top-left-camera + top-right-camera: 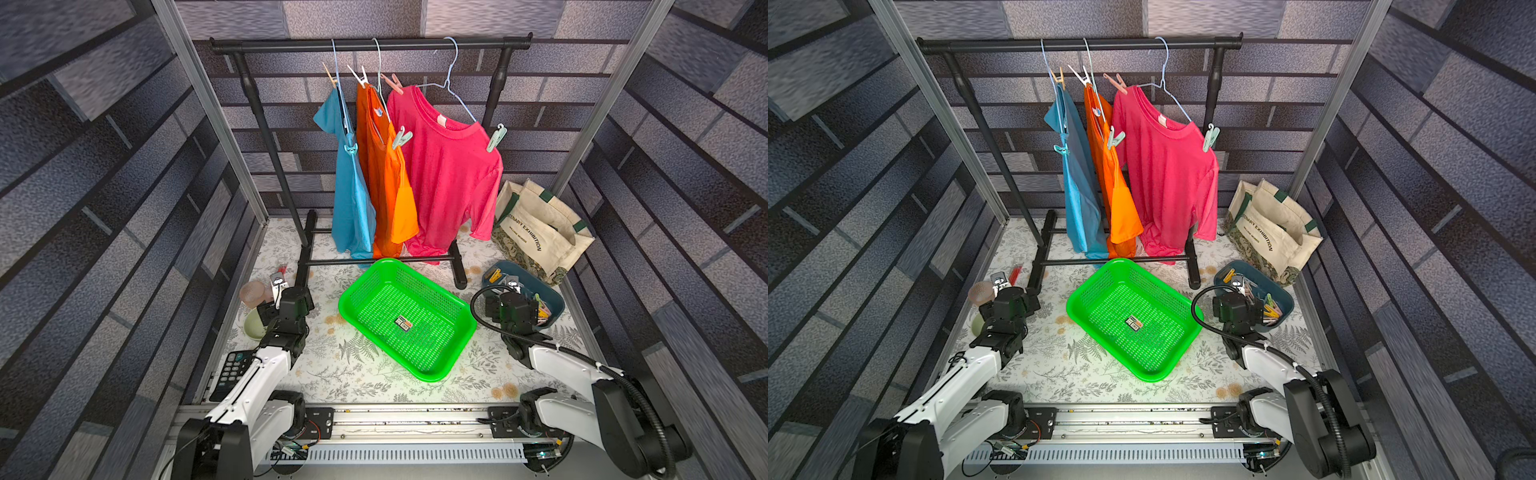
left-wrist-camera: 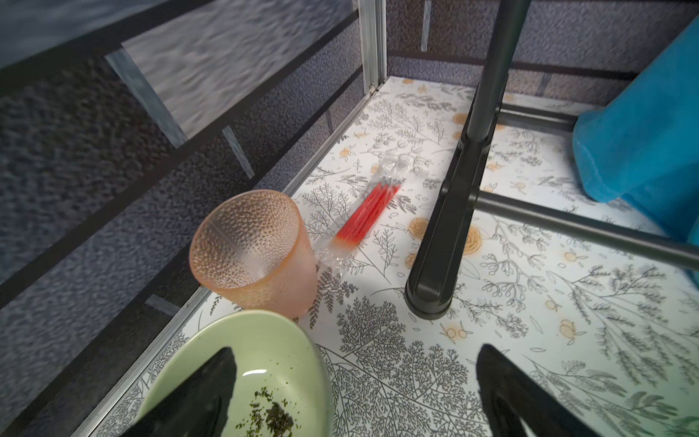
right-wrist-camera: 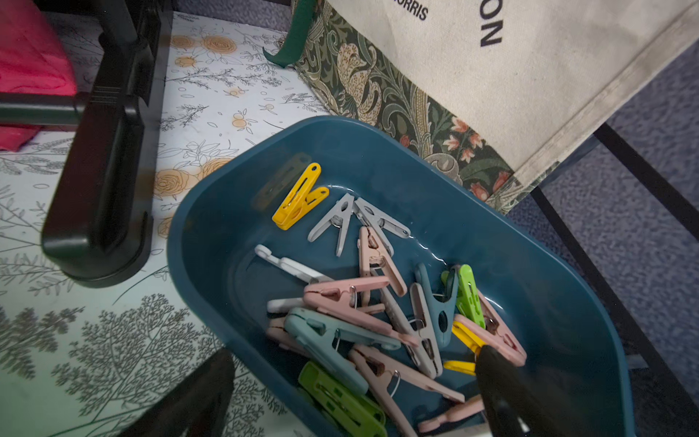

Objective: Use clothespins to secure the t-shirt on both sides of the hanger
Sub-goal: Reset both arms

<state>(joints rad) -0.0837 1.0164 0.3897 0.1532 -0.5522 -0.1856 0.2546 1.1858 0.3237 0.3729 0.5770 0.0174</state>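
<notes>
Floral-print tabletop (image 1: pixel 353 374) inside grey brick-patterned walls. At left: left gripper (image 2: pixel 355 352), jaws spread wide and holding nothing, above a green dish (image 2: pixel 264 340) beside a pink cup (image 2: pixel 246 242). Toward the middle, far side: rack (image 1: pixel 291 45) with blue t-shirt (image 1: pixel 351 195), orange t-shirt (image 1: pixel 384 178) and pink t-shirt (image 1: pixel 449 174), each seemingly pegged at both shoulders. On the pink one's hanger (image 1: pixel 448 83), a pink peg (image 1: pixel 392 83) far, a mint peg (image 1: pixel 496 138) near. Nearer, a green basket (image 1: pixel 347 305). At right: right gripper (image 3: pixel 355 355), likewise spread and empty, low over the blue tub (image 3: pixel 510 265) and straddling its rim, with loose clothespins (image 3: pixel 340 299) heaped toward the near end. Likely risks: on descent, one finger striking the rim and shoving the tub; on closing into the tangle, two pegs lifted together, or one pinched by its clamping end and impossible to open; on reaching the rack, a snagged sleeve and a swinging hanger.
</notes>
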